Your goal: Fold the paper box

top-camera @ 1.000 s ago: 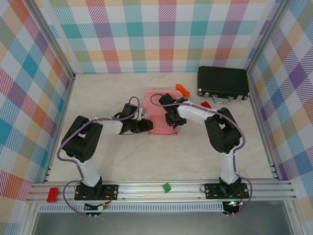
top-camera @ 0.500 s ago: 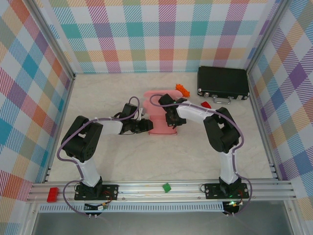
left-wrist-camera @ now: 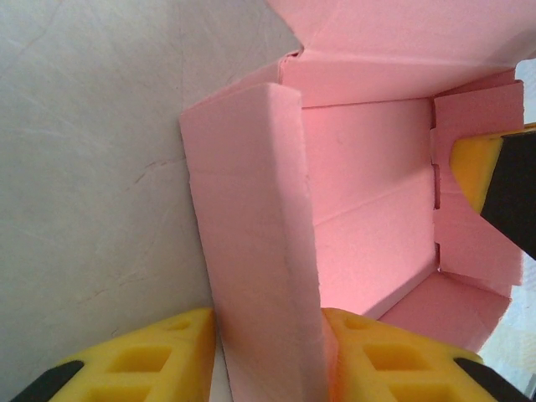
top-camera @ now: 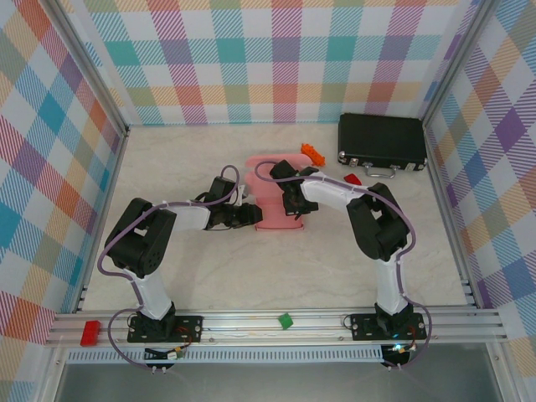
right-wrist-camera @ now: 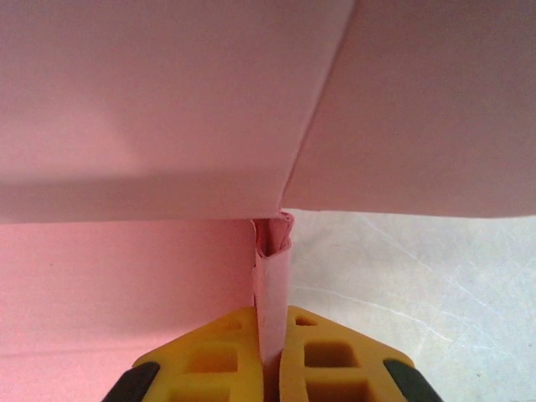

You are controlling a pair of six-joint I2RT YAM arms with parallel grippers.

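Observation:
The pink paper box (top-camera: 270, 194) lies partly folded at the middle of the table, between the two arms. My left gripper (top-camera: 249, 216) is part open around the box's left side wall (left-wrist-camera: 251, 218), a thick folded strip standing between the yellow fingers (left-wrist-camera: 159, 356). My right gripper (top-camera: 290, 204) is shut on the opposite wall (right-wrist-camera: 272, 276), pinching a doubled-over flap flat between its yellow fingers (right-wrist-camera: 335, 356). In the left wrist view the box floor (left-wrist-camera: 368, 209) lies open and a right finger (left-wrist-camera: 494, 180) shows at the far wall. A wide pink flap (right-wrist-camera: 167, 100) hangs over the right wrist view.
A black hard case (top-camera: 381, 141) lies at the back right. Orange bits (top-camera: 312, 152) and a red bit (top-camera: 353, 178) sit near it. A green block (top-camera: 286, 320) and a red block (top-camera: 90, 332) rest on the front rail. Plaid walls enclose the table.
My right gripper has closed on the box's right wall and edged slightly away from the arm bases. The left gripper has stayed part open and kept its place.

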